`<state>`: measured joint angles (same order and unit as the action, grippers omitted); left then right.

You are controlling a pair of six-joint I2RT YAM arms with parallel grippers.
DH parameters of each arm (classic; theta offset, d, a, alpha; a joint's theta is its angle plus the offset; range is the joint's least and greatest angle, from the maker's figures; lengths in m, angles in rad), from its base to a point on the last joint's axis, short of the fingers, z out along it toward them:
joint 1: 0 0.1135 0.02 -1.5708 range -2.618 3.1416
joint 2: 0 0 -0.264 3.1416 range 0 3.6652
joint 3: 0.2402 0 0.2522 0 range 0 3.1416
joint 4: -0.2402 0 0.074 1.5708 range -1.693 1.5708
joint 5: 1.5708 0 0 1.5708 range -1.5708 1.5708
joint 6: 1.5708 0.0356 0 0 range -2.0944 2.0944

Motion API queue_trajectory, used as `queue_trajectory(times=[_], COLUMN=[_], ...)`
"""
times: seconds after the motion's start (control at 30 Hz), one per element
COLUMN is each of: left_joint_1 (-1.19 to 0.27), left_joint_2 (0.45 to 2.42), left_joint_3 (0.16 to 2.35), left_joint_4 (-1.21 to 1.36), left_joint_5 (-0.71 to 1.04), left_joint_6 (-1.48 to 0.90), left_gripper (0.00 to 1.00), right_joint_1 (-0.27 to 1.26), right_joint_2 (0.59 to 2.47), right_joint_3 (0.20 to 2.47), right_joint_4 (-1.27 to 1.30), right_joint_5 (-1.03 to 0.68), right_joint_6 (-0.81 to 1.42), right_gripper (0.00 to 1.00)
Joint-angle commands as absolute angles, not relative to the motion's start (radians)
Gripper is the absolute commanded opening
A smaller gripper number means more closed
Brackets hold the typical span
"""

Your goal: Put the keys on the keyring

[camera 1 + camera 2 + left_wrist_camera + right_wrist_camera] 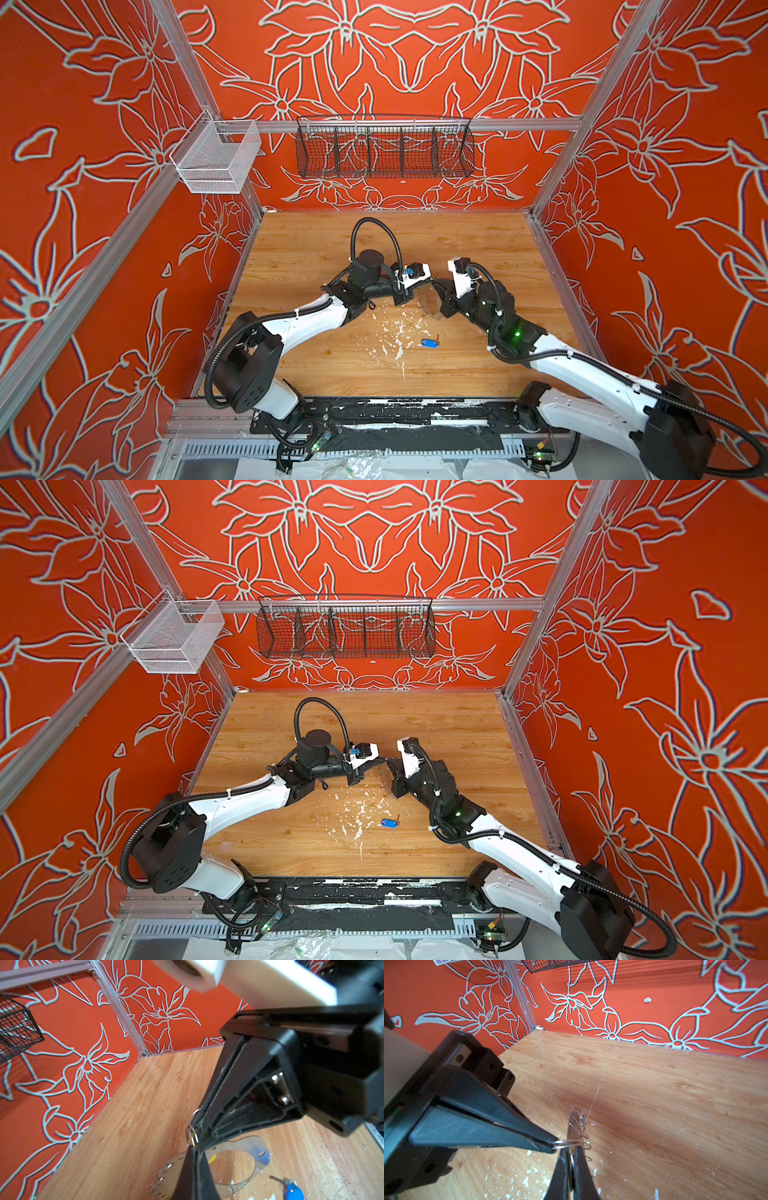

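One keyring point(252, 1146) gripped by left gripper point(554, 1144), right gripper point(570, 1154), one blue-tagged key point(428, 342)

You have bright, even light in both top views, with soft shadows on the tabletop point(299, 257) and walls point(83, 208) that bow toward the edges. In your wrist views the nearest white housing point(187, 970) blurs, and the keyring point(260, 1150) catches a pale sheen.
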<state>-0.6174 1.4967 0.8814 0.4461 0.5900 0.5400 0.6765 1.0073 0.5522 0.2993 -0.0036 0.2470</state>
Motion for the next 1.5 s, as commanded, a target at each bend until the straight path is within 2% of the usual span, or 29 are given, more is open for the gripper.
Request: queue_trajectory(times=[0.0,0.23,0.4,0.5,0.6,1.0,1.47], left_joint_1=[-0.615,-0.615,-0.615,-0.616,-0.616,-0.616,-0.615], left_joint_2=[1.456,1.451,1.464,1.471,1.481,1.520,1.538], left_joint_3=[0.848,0.792,0.812,0.838,0.880,1.002,1.034], left_joint_4=[0.526,0.640,0.612,0.566,0.497,0.282,0.231], left_joint_5=[0.595,0.615,0.604,0.620,0.626,0.636,0.645], left_joint_6=[0.530,0.513,0.513,0.524,0.536,0.570,0.584], left_gripper=[0.00,0.00,0.00,0.12,0.16,0.16,0.20], right_joint_1=[0.639,0.626,0.625,0.626,0.627,0.651,0.663], right_joint_2=[1.007,1.043,1.021,0.992,0.978,0.987,1.018], right_joint_3=[0.541,0.556,0.557,0.553,0.564,0.586,0.604], right_joint_4=[0.364,0.375,0.380,0.388,0.380,0.330,0.324], right_joint_5=[0.045,-0.013,-0.028,-0.054,-0.092,-0.075,-0.048], right_joint_6=[0.304,0.345,0.332,0.314,0.281,0.192,0.179], right_gripper=[0.00,0.00,0.00,0.00,0.00,0.00,0.00])
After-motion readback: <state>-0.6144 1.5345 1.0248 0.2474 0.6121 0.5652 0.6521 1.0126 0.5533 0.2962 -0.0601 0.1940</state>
